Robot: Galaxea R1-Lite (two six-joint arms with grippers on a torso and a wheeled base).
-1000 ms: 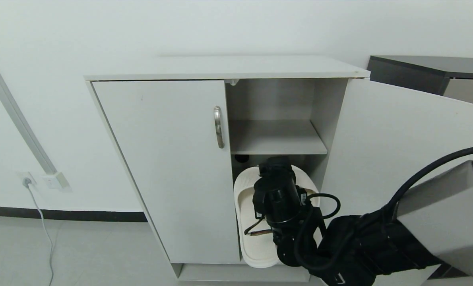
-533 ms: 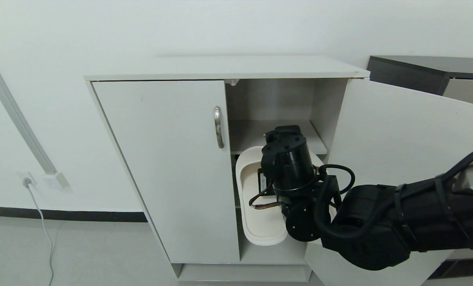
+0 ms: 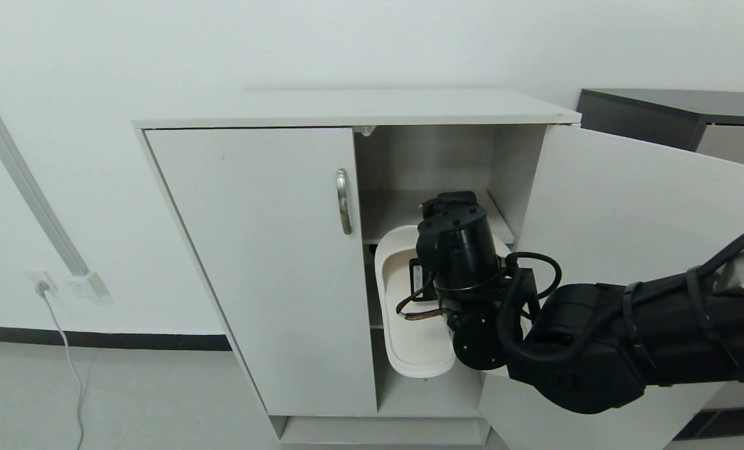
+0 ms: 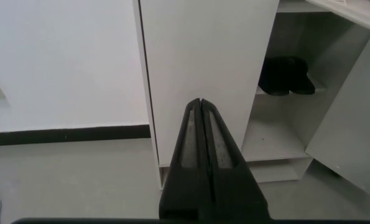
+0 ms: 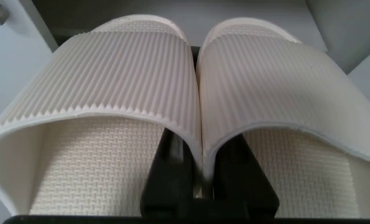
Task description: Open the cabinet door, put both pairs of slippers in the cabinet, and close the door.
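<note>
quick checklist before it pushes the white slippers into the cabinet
1. Cabinet's right door swung open: ok.
2. Both white slippers pinched in right gripper: ok.
3. Pair of black slippers already on a shelf inside: ok.
4. Space on upper shelf, bare where visible: ok.
5. Slipper toes clear of that shelf's front edge: cannot tell.
6. The left gripper shut, back from the opening: ok.

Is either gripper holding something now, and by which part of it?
The right gripper holds the cream slippers, pinching their two adjoining inner edges together. The left gripper is shut and holds nothing.
</note>
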